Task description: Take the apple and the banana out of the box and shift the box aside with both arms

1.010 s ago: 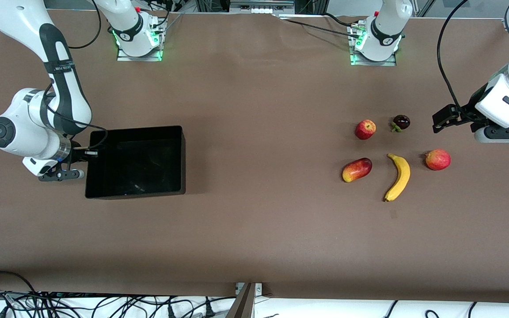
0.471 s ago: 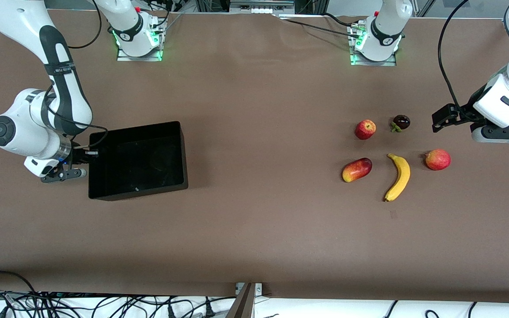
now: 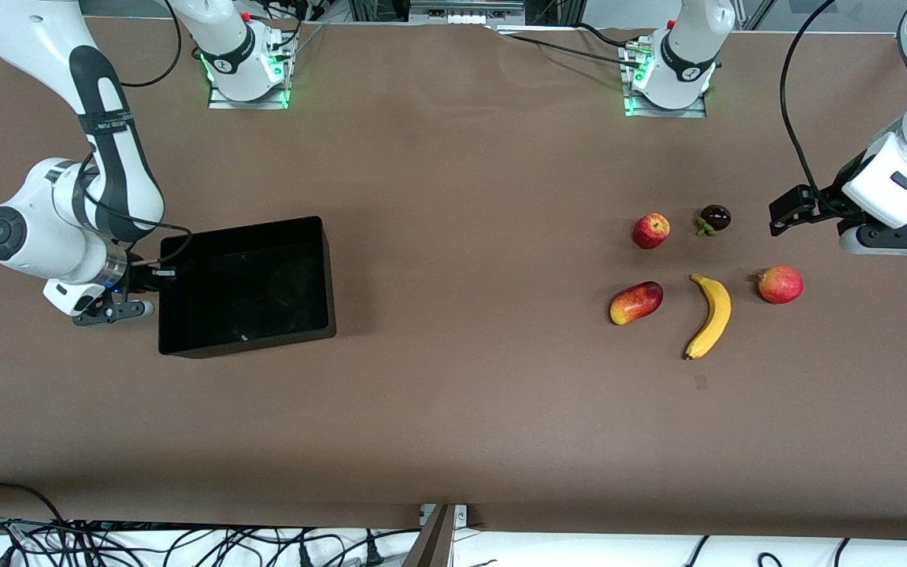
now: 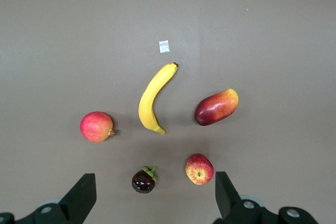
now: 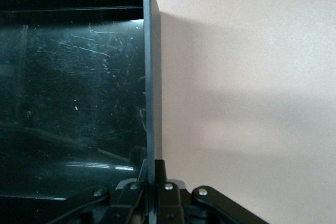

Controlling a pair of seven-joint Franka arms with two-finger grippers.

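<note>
Only partly is the right pincer point(image 3: 156, 272) showing in the front view: its fingers are disappearing against the black box point(image 3: 246, 285), and the right wrist view is catching just the finger bases point(image 5: 149, 182) pressed on either side of one thin upright wall of the box point(image 5: 73, 93). So the right pincer is clamping that wall, the one toward the right arm's end of the table point(image 3: 453, 409). The box's glossy floor is throwing back scratches and glare, and its contents are hard to make out. The right arm is coming down from its base, bending at the elbow and pointing its pincer almost straight down at the box's wall.

The left arm is running off the frame edge in the front view, but the left pincer point(image 3: 784, 214) is appearing there with its white housing and dark fingers over the table toward the left arm's end. In the left wrist view the left pincer point(image 4: 152, 195) is standing wide, its two fingertips point(image 4: 80, 195) far apart, empty, looking straight down over the fruit.

The banana point(image 3: 710, 315) is lying flat on the table, between the mango point(image 3: 635, 302) and the round red fruit point(image 3: 779, 284). The apple point(image 3: 649, 231) is sitting farther from the front camera than the mango, just beside a dark purple fruit point(image 3: 714, 218) with a green stem. All five fruits are lying apart from one another, well apart from the box. A small pale patch point(image 4: 164, 46) is lying on the table near the banana's tip.
</note>
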